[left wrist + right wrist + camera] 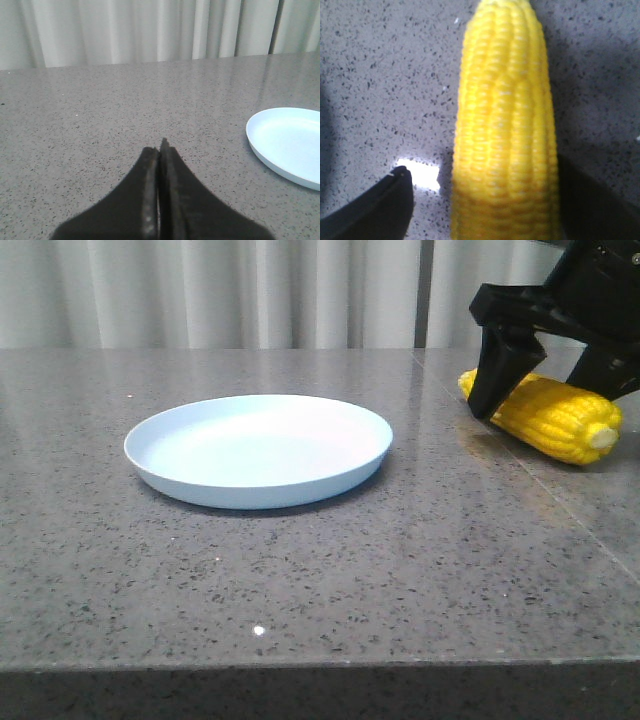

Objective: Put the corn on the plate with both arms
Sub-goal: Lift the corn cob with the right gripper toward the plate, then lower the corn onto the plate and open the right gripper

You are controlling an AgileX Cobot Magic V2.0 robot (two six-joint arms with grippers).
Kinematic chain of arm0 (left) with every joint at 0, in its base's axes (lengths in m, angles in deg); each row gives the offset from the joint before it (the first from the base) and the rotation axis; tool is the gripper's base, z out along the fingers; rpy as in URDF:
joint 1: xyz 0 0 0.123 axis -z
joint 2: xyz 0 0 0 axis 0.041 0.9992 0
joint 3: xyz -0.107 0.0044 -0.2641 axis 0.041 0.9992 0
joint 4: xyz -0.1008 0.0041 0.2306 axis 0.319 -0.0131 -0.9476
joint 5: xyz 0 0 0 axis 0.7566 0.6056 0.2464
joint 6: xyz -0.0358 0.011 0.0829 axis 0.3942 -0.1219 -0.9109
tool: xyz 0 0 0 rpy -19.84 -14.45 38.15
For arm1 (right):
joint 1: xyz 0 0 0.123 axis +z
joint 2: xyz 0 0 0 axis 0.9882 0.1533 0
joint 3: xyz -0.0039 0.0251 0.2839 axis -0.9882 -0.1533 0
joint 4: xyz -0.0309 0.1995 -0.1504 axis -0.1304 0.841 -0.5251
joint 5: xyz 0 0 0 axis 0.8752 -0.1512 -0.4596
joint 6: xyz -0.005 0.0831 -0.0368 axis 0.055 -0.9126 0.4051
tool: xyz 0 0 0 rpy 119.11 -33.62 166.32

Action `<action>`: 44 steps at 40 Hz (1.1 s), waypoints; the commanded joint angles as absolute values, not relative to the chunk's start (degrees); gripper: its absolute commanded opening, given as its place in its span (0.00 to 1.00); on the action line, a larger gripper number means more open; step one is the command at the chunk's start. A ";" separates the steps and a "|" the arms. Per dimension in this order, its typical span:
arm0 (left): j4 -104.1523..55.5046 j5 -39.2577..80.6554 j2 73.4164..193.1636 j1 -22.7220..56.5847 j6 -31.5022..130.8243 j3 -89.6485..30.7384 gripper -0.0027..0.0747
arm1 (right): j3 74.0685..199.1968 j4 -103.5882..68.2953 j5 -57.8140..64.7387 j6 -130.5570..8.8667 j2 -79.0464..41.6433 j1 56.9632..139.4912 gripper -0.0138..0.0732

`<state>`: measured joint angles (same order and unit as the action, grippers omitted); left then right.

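Note:
The yellow corn (560,418) lies on the table at the far right, its pale stub end toward the front right. My right gripper (540,395) is open and straddles the cob from above; one fingertip (400,185) stands apart from the corn (505,125), and the other side is in dark shadow. The pale blue plate (258,448) sits empty at the table's middle left. My left gripper (160,147) is shut and empty, high over bare table, with the plate's edge (290,145) off to its side. The left gripper is out of the front view.
A seam in the grey speckled tabletop (520,465) runs diagonally between the plate and the corn. White curtains (250,290) hang behind the table's far edge. The table's front edge (300,665) is close to the camera.

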<state>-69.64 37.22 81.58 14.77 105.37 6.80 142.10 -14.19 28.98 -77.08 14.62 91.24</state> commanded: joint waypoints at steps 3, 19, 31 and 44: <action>-70.15 32.82 82.24 14.62 105.23 5.23 0.01 | 144.14 -12.84 27.29 -76.97 11.78 91.17 0.61; -70.15 32.82 82.24 14.62 105.23 5.23 0.01 | 144.14 -13.38 27.56 -80.08 2.69 94.87 0.25; -70.15 32.82 82.24 14.62 105.23 5.23 0.01 | 146.75 -41.18 27.19 -117.64 3.78 111.17 0.25; -70.15 32.82 82.24 14.62 105.23 5.23 0.01 | 161.56 -62.07 34.77 -142.35 16.55 127.62 0.25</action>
